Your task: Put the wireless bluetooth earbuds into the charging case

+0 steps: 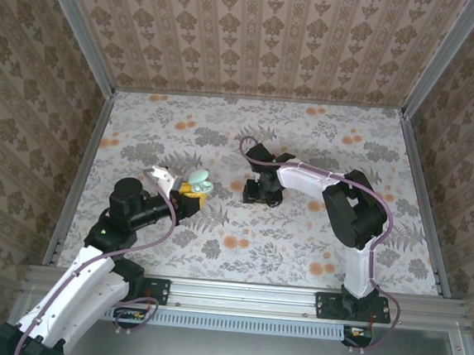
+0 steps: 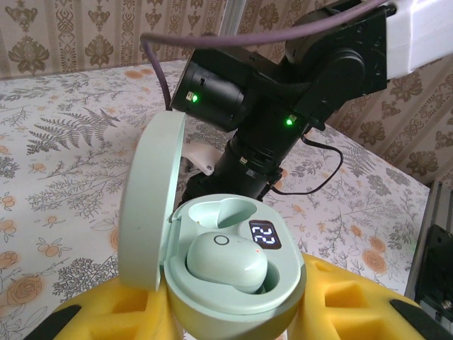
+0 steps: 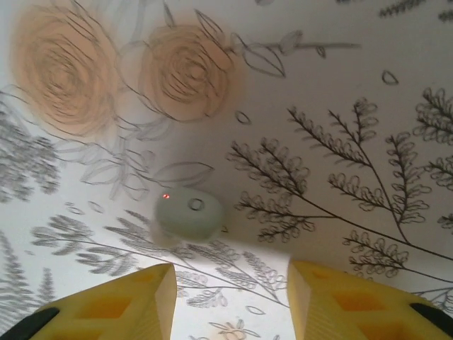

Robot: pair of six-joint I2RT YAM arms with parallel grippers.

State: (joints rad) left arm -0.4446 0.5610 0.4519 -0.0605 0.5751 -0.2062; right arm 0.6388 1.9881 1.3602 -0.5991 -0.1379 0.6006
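My left gripper (image 2: 233, 315) is shut on a mint-green charging case (image 2: 233, 297), with its yellow fingers (image 2: 354, 301) at the case's sides. The lid (image 2: 145, 205) stands open to the left. One earbud (image 2: 226, 262) sits in the near slot, the far slot (image 2: 216, 211) is empty, and a small display reads 22. From above, the case (image 1: 197, 186) is at centre-left. A second mint earbud (image 3: 188, 212) lies on the floral table, just beyond the tips of my right gripper (image 3: 232, 283) and a little to their left. That gripper (image 1: 260, 193) is open, with nothing between its fingers.
The right arm's black wrist (image 2: 283, 92) hangs close behind the case, a short way off across the table. Patterned walls (image 1: 257, 38) enclose the floral table (image 1: 297, 249) on three sides. A metal rail (image 1: 243, 294) runs along the near edge.
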